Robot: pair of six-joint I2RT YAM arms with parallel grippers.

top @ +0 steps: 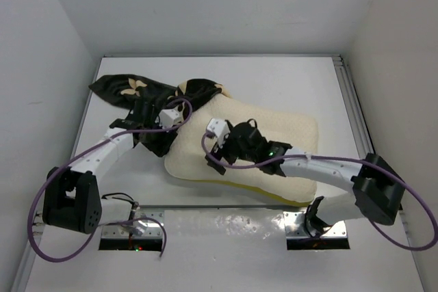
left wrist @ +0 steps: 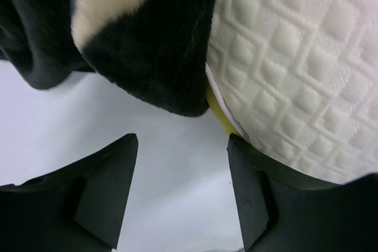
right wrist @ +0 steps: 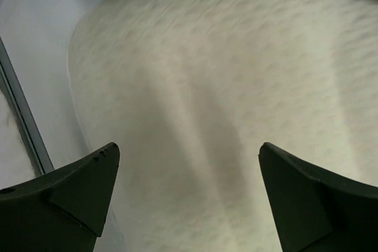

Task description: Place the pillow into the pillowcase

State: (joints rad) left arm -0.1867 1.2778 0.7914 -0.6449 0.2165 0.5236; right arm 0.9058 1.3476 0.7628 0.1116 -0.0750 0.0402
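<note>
The cream dimpled pillow [top: 274, 135] lies across the table's middle, its far-left corner tucked into the black flowered pillowcase [top: 133, 90], which is bunched at the back left. My left gripper [top: 159, 140] is open and empty at the pillow's left edge, below the case's hem. In the left wrist view the case [left wrist: 153, 45] hangs over the pillow [left wrist: 295, 69], and a fingertip [left wrist: 245, 163] touches the pillow's yellow edge. My right gripper [top: 217, 150] is open over the pillow's left part; the right wrist view shows pillow [right wrist: 224, 87] between the jaws.
White walls enclose the white table [top: 287, 80] on three sides. A metal rail [top: 352, 100] runs along the right edge. Purple cables loop from both arms. The arm bases [top: 68, 203] stand at the near edge.
</note>
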